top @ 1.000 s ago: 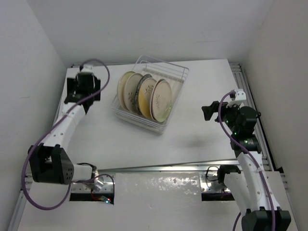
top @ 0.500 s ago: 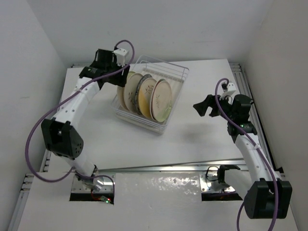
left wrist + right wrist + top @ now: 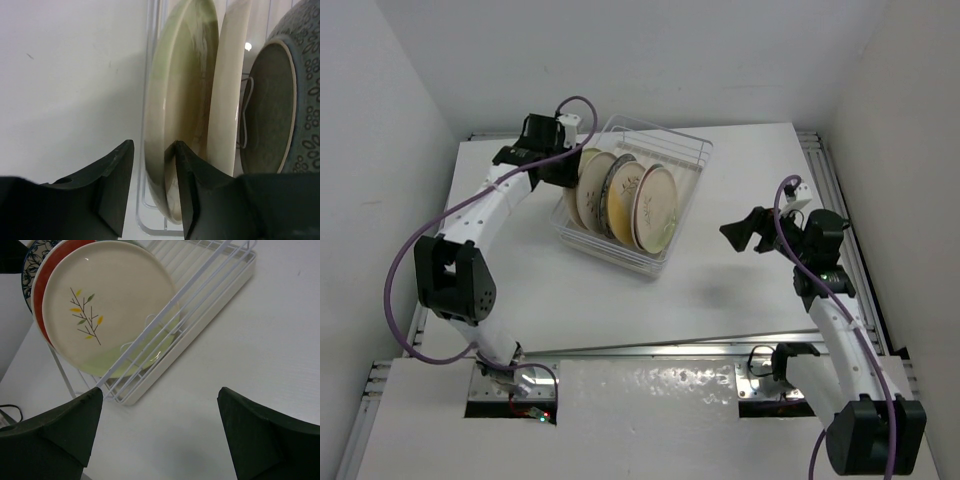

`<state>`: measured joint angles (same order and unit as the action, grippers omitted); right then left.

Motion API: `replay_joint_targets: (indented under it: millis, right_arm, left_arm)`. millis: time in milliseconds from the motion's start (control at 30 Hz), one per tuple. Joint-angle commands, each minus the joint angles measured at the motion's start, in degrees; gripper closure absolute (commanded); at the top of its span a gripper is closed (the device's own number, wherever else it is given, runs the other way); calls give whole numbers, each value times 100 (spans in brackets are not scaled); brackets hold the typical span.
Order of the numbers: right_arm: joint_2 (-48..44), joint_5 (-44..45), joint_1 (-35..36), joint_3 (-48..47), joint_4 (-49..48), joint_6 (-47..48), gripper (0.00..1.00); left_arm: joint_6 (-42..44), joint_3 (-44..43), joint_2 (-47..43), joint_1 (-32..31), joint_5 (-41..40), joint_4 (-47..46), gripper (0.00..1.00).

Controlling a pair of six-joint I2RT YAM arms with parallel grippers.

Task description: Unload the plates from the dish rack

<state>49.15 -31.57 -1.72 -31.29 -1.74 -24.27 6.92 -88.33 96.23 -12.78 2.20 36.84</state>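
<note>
The dish rack (image 3: 692,158) stands at the back middle of the table with several plates (image 3: 655,208) upright in it. My left gripper (image 3: 568,165) is at the rack's left end. In the left wrist view its jaws (image 3: 153,145) straddle the rim of the leftmost cream-green plate (image 3: 185,75). The right finger lies against the plate's inner face and a thin gap shows at the left finger. My right gripper (image 3: 740,232) hovers open to the right of the rack, holding nothing. Its wrist view faces the sprig plate (image 3: 110,305) and the rack's wire wall (image 3: 200,335).
A second cream plate (image 3: 232,75) and a blue patterned one (image 3: 300,75) stand just right of the straddled plate. A red-rimmed plate (image 3: 42,275) sits behind the sprig plate. White walls close in the table on the left, back and right.
My left arm swung from the far left to the rack's left end and its jaws narrowed around the leftmost plate's rim. My right gripper moved left toward the rack and narrowed slightly.
</note>
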Motion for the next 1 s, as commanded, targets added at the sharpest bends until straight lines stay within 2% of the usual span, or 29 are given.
replay_joint_targets:
  millis: [0, 100, 133, 200, 467, 733, 900, 967]
  right_arm:
    - [-81, 37, 22, 44, -231, -86, 5]
    - [-72, 46, 22, 9, -231, -78, 5]
    - [-54, 46, 22, -9, -239, -69, 5]
    - [-37, 46, 22, -35, -231, -60, 5]
    - [-37, 37, 22, -35, -266, 10, 5]
    - [69, -24, 22, -97, -494, -51, 5]
    - [122, -60, 22, -114, -591, -51, 6]
    - [139, -68, 22, -132, -626, -77, 6]
  left_arm:
    - [-164, 36, 45, -23, 193, -195, 65]
    - [-226, -174, 142, -23, 369, -72, 78]
    - [-243, -236, 142, -32, 413, -63, 88]
    - [-314, -534, 125, -23, 404, 42, 100]
    - [55, -1623, -69, -50, -420, 183, 100]
    - [222, -2504, -78, -67, -992, -221, 100]
    - [371, -2671, -16, -67, -2080, -651, 100]
    - [459, -2706, 1, -58, -2284, -879, 100]
